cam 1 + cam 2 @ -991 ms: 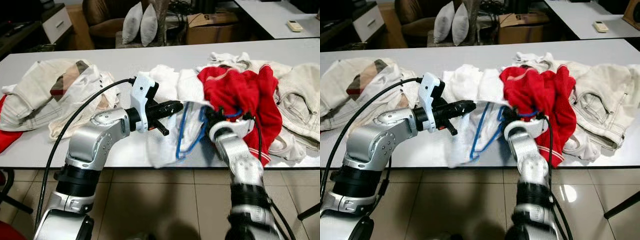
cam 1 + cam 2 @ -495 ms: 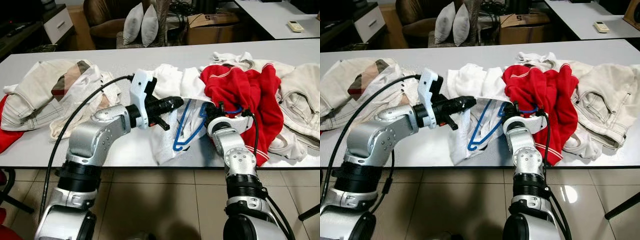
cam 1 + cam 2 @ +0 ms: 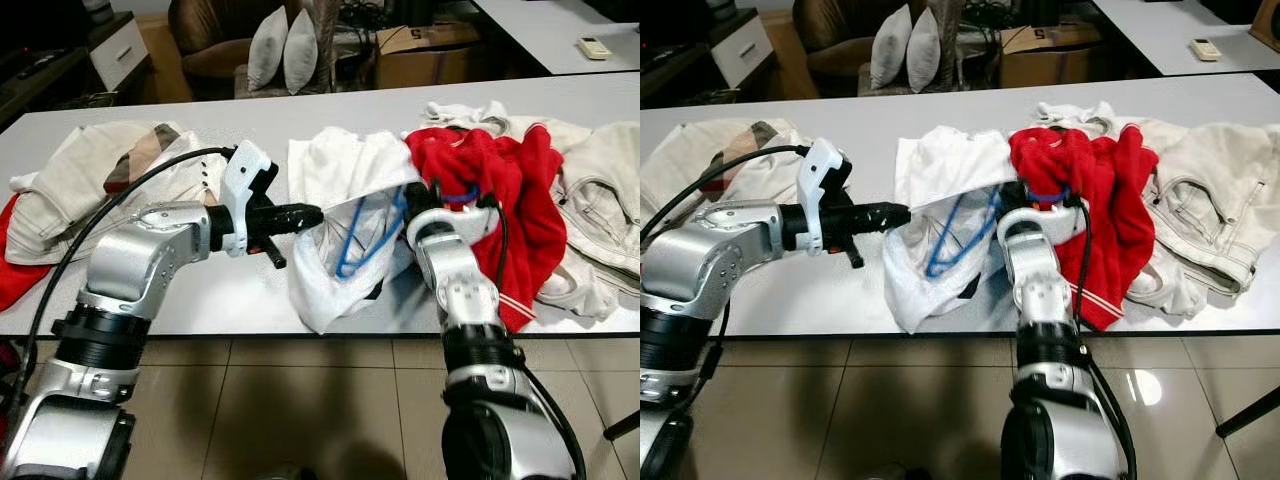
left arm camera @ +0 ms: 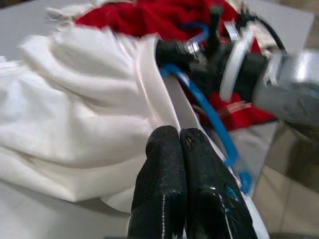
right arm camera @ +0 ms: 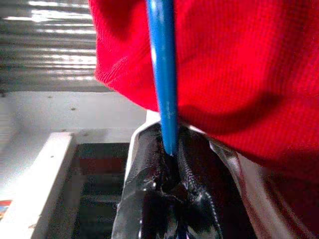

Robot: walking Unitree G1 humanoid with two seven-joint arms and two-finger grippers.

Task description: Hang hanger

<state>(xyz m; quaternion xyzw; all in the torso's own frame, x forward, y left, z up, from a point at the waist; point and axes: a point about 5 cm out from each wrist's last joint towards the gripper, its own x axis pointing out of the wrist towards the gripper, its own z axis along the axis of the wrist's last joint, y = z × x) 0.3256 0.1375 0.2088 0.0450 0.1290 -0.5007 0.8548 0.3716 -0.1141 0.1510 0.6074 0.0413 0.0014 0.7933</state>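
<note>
A blue hanger (image 3: 366,236) hangs inside a white garment (image 3: 340,190) at the white table's front edge. My left gripper (image 3: 316,214) is shut on the garment's edge and holds it out to the left; in the left wrist view its fingertips (image 4: 169,149) pinch the white cloth beside the blue hanger (image 4: 215,122). My right gripper (image 3: 416,196) is shut on the hanger's top, close against a red sweater (image 3: 500,185). The right wrist view shows the blue rod (image 5: 162,74) clamped between the fingers (image 5: 192,189), with red cloth behind it.
Beige clothes (image 3: 80,190) lie piled at the table's left and pale jeans (image 3: 600,180) at its right. The table's front edge (image 3: 180,328) runs above a tiled floor. Behind the table stand two pillows (image 3: 280,45) and a cardboard box (image 3: 425,50).
My left gripper has drawn back to the left, pulling the white garment open around the hanger. The hanger and right gripper have shifted slightly up and left.
</note>
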